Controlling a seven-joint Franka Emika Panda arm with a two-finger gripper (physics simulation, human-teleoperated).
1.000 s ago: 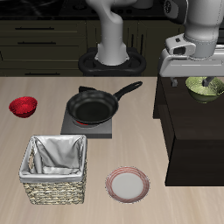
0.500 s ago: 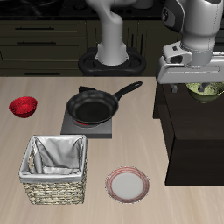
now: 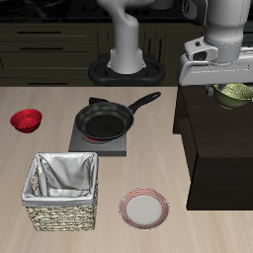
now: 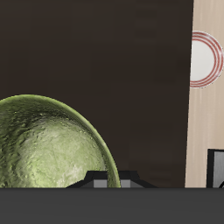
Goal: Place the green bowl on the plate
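Note:
The green bowl (image 3: pixel 235 94) is olive with a paler speckled inside. It hangs just above the top of the dark cabinet (image 3: pixel 212 148) on the table. My gripper (image 3: pixel 225 91) is shut on the bowl's rim and covers part of it. In the wrist view the bowl (image 4: pixel 48 144) fills much of the picture, close under the hand. The plate (image 3: pixel 144 208), with a pinkish-red rim and a pale centre, lies bare on the table near the front edge. It also shows in the wrist view (image 4: pixel 206 59), beyond the cabinet's edge.
A black frying pan (image 3: pixel 106 121) sits on a grey stove slab (image 3: pixel 99 144) mid-table, its handle pointing toward the cabinet. A wicker basket with a white cloth lining (image 3: pixel 64 191) stands beside the plate. A red bowl (image 3: pixel 27 120) lies at the far side of the table.
My gripper came down around the green bowl's rim, closed on it, and has now risen slightly, lifting the bowl a little off the cabinet top.

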